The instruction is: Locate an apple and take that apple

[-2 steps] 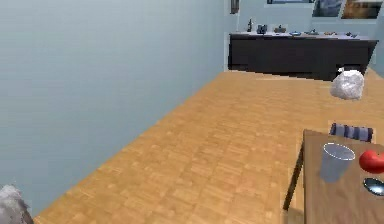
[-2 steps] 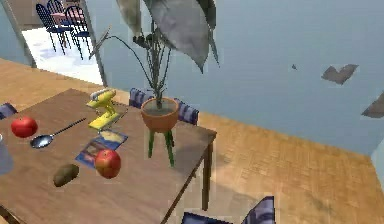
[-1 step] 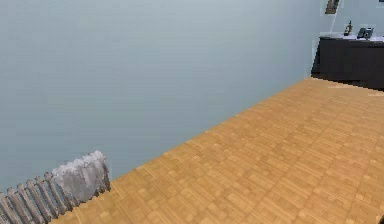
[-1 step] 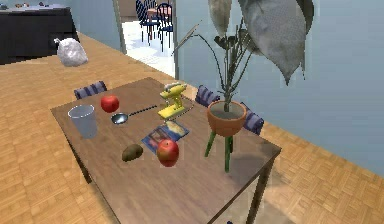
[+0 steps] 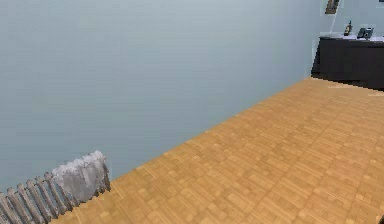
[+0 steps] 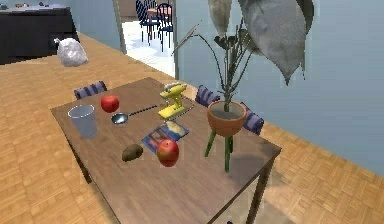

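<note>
Arm side view: apple [image 6: 168,152] and potted plant [image 6: 227,118] on a wooden table [image 6: 105,150]; forward view: blue wall [image 5: 150,70], wood floor [image 5: 280,150]. Jaws' state: cannot tell.

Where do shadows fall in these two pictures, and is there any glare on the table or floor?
Arm side view: soft, even light, no glare on the table; the apple nearest the plant pot has a dim underside, and the floor darkens under the table's right end. Forward view: wall and wooden floor flatly lit, no glare, no hard shadows.
</note>
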Robot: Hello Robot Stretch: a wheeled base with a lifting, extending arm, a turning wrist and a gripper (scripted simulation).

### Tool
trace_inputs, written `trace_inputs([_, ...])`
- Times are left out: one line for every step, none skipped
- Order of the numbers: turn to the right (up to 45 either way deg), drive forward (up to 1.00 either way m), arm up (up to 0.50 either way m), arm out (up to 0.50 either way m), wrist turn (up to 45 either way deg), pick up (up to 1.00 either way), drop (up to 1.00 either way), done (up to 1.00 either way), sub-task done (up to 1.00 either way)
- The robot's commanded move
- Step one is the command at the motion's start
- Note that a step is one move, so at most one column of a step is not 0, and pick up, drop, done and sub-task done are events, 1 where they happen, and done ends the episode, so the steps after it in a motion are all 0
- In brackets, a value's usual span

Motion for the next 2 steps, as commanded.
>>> trace_inputs([0.0,0.0,0.38,0.0,0.0,0.0,0.0,0.0,0.0])
trace_inputs([0.0,0.0,0.0,0.3,0.0,0.0,0.0,0.0,0.0])
